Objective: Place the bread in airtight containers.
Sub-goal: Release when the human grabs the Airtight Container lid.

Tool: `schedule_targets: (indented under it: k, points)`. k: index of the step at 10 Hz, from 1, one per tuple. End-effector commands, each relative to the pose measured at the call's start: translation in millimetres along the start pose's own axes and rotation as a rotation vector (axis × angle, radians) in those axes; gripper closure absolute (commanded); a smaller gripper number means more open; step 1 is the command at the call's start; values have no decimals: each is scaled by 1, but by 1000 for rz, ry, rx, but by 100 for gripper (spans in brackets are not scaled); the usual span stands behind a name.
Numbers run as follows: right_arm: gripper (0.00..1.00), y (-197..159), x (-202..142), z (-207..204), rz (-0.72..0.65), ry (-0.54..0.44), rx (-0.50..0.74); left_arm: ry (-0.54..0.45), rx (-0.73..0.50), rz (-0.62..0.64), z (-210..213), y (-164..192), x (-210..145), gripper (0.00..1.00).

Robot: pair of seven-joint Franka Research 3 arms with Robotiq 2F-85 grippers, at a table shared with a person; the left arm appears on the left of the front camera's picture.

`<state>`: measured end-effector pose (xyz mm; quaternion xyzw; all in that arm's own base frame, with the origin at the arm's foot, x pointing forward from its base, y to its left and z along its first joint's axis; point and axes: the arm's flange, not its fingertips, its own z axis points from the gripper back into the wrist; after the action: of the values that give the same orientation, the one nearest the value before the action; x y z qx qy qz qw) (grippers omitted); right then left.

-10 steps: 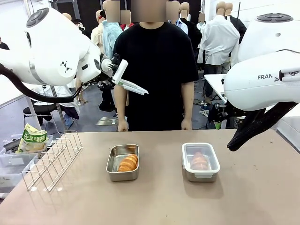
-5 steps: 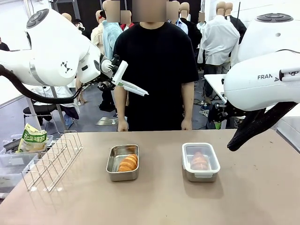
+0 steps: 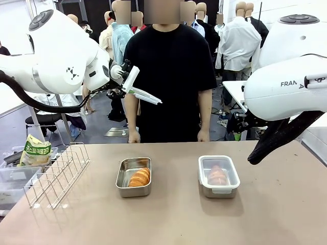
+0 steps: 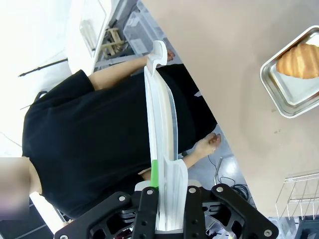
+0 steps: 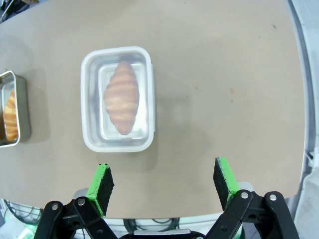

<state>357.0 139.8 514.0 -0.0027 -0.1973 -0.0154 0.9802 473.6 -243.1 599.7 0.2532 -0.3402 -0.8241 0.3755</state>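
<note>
On the table, one steel container (image 3: 134, 177) stands open with a golden bread roll (image 3: 139, 177) in it. A second container (image 3: 218, 176) to its right has a translucent lid on it, and a bread roll (image 3: 217, 175) shows through. My left gripper (image 3: 125, 81) is raised high at the left, shut on a second translucent lid (image 3: 142, 93). In the left wrist view that lid (image 4: 160, 134) stands edge-on in my left gripper (image 4: 164, 175), with the open container (image 4: 291, 92) and its bread (image 4: 300, 60) far below. My right gripper (image 5: 163, 179) hangs open above the table, near the lidded container (image 5: 118, 98).
A person in black stands at the far edge with both arms hanging at their sides. A wire rack (image 3: 56, 173) stands at the left, with a yellow bag (image 3: 34, 151) and plastic bins beside it. Bare tabletop (image 3: 173, 219) lies in front of the containers.
</note>
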Motion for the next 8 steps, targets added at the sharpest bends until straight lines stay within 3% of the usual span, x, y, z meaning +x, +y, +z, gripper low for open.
schedule_targets:
  k: [1, 8]
  points:
    - [0, -1, 1, 0, 2, 1, 5, 14, 0, 7, 1, 2, 1, 100]
    - [0, -1, 1, 0, 2, 1, 5, 14, 0, 7, 1, 2, 1, 100]
